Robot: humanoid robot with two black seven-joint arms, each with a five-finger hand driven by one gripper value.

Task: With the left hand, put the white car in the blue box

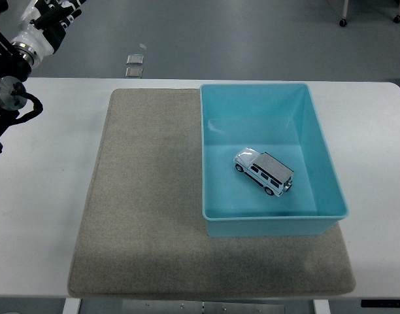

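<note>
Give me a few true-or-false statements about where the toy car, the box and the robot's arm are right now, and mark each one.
1. The white car sits inside the blue box. True.
2. The car lies on its roof. False: it stands on its wheels.
3. The blue box rests on the right part of the grey mat. True.
4. The left arm reaches over the box. False: it is at the picture's upper left corner, far from the box.
5. The car is pressed into the box's far left corner. False: it sits near the middle of the floor, angled, clear of the walls.
</note>
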